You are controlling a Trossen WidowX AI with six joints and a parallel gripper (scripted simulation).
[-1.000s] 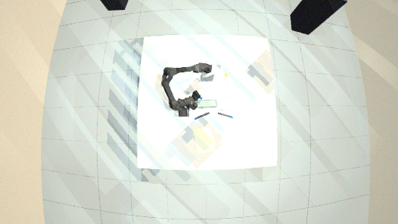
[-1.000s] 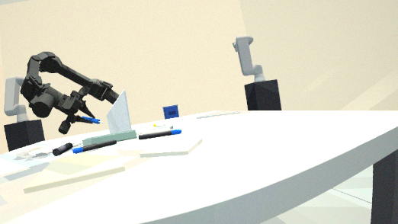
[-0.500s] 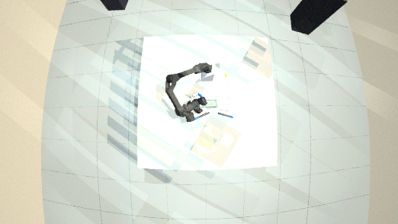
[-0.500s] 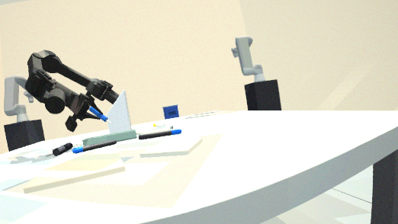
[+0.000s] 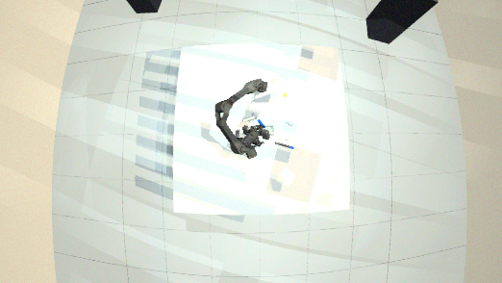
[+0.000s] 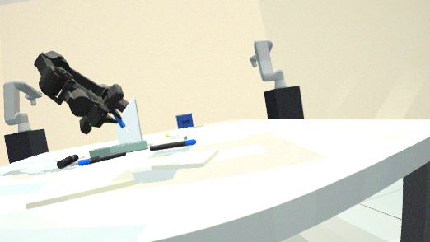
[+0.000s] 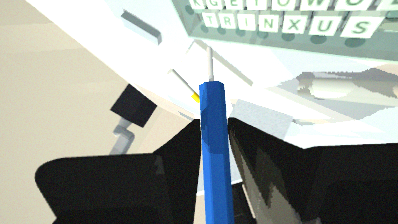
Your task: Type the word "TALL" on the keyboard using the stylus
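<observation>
My gripper (image 5: 262,128) (image 6: 115,118) (image 7: 213,124) is shut on the blue stylus (image 6: 119,121) (image 7: 214,102), which has a thin pale tip. The green keyboard (image 5: 270,130) (image 6: 123,148) (image 7: 280,44) lies on the desk; in the exterior view the stylus tip is raised above it. In the wrist view the tip points up the picture and ends just short of the keyboard's near rim. A key reading T (image 7: 210,20) is at the left end of the nearest row, which goes on R, I, N, X, U, S. The A and L keys cannot be made out.
Two black pens with blue ends (image 6: 173,145) (image 6: 103,159) and a short black marker (image 6: 67,160) lie around the keyboard. A pale upright panel (image 6: 133,121) and a blue box (image 6: 184,121) stand behind it. A yellow-ended stick (image 6: 167,135) (image 7: 195,98) lies farther off.
</observation>
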